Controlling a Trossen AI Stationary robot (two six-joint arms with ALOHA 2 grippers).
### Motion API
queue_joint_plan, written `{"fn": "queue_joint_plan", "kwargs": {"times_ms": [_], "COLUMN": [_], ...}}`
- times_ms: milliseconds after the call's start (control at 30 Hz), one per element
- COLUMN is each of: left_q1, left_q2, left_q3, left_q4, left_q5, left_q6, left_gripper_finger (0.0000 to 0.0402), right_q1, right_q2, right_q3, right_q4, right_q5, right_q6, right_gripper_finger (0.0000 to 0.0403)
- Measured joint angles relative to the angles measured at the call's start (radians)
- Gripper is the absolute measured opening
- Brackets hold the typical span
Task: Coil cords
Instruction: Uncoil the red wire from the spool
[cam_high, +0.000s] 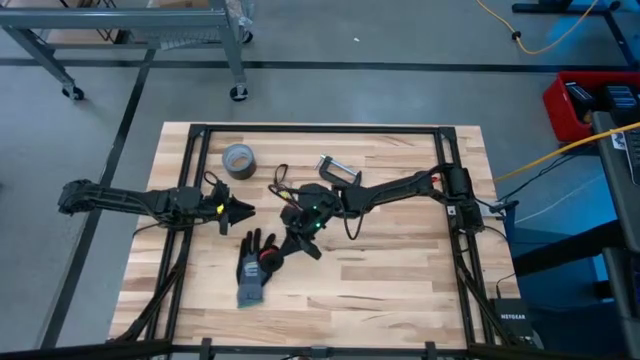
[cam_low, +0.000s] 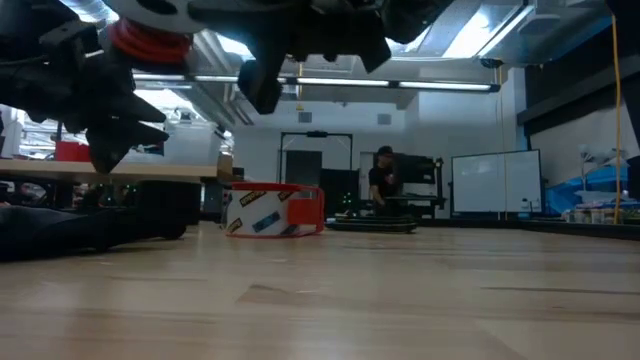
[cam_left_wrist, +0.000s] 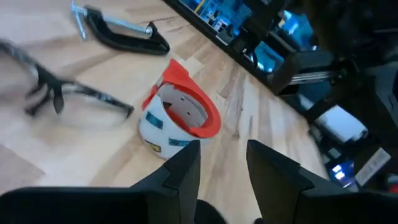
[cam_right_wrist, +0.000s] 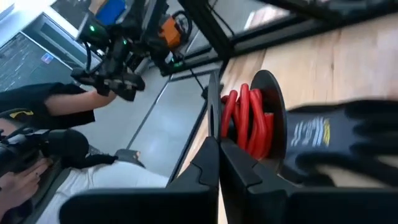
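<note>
The red cord (cam_right_wrist: 245, 121) is wound in a coil between two dark discs; in the low view the coil (cam_low: 150, 40) hangs high above the table. My right gripper (cam_right_wrist: 217, 142) is shut at the coil's near disc, above the grey-black glove (cam_high: 252, 275). The right arm's own black cable hangs looped beside it. My left gripper (cam_left_wrist: 224, 149) stands open at the table's left (cam_high: 248, 210), pointing toward the red-edged tape ring (cam_left_wrist: 180, 118), with nothing between its fingers. My right gripper pinches the thin rim of the near dark disc (cam_right_wrist: 213, 115) between its shut fingers. The fingers (cam_right_wrist: 205, 158) lie nearly level, in line with the disc's edge. The coil sits at the fingertips, lifted clear of the table and the glove.
A grey duct-tape roll (cam_high: 238, 160) lies at the far left of the table and a C-clamp (cam_high: 338, 170) at the far middle. The tape ring (cam_low: 272, 210) stands on the table. A person (cam_low: 383, 178) stands in the room behind.
</note>
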Motion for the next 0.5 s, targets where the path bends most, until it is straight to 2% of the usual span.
{"fn": "queue_joint_plan", "kwargs": {"times_ms": [267,500], "left_q1": [-0.006,-0.070], "left_q2": [0.000,0.000], "left_q3": [0.000,0.000], "left_q4": [0.021,0.092], "left_q5": [-0.001,-0.002], "left_q6": [-0.106,0.063], "left_gripper_finger": [0.0123,0.0123], "right_q1": [-0.047,-0.129], "right_q2": [0.000,0.000], "right_q3": [0.060,0.107], "right_q4": [-0.001,-0.040], "right_q5": [-0.026,0.042], "right_q6": [-0.003,-0.037], "right_gripper_finger": [0.0000,0.0000]}}
